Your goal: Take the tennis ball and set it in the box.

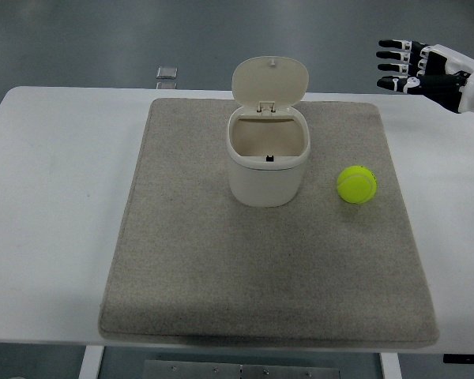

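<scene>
Tennis ball on mat, right of box | right hand well apart, raised, fingers spread, empty

The right hand is cut off by the picture's right edge at the wrist, so its arm is not visible. The white table ends just above the picture's bottom edge, and only the tops of its near legs show below. The inside of the box is seen only in part; a small dark mark at its near rim is too small to identify. A small grey object beyond the table's far edge is too small to tell.
</scene>
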